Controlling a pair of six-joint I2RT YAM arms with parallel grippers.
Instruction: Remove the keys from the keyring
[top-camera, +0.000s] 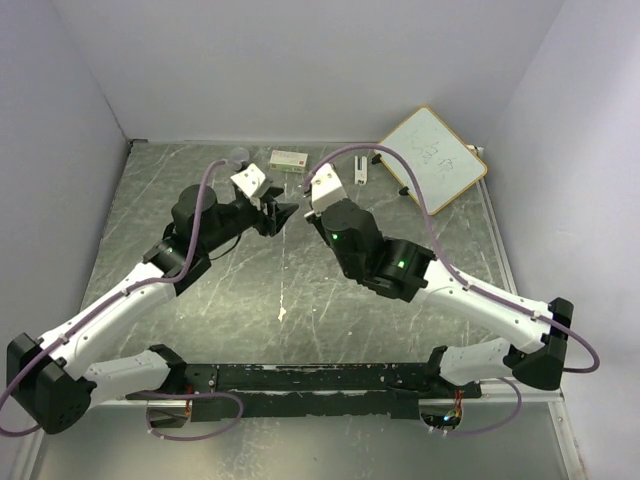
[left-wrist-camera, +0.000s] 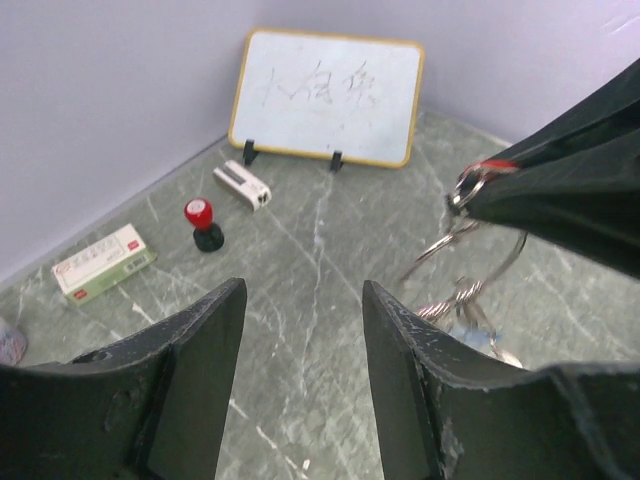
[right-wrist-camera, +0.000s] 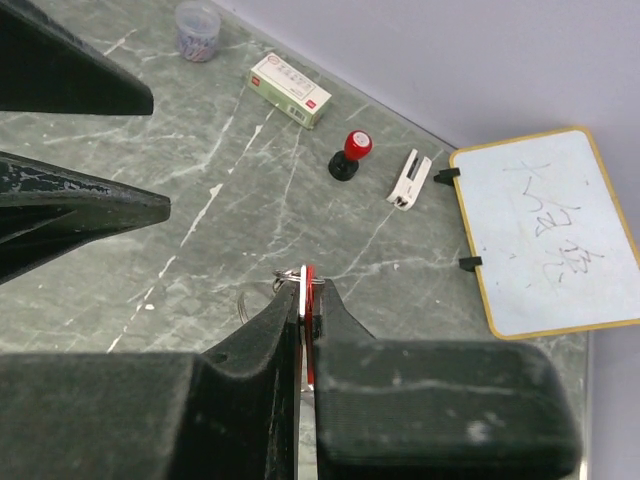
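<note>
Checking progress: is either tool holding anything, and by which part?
The right tool pinches the red key by its head, keyring dangling below; the left tool holds nothing.

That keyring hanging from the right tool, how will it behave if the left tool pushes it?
The keyring would probably swing, not resist: it hangs free below the red key pinched in the right tool. Its thin wire loops look light and slippery, so the left tool may glance off.

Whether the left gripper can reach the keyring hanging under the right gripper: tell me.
Probably yes. The left gripper stands open close by, with nothing between it and the keyring dangling below the right gripper, shut on the red key. The ring hangs beside the gap, so expect a sideways shift.
</note>
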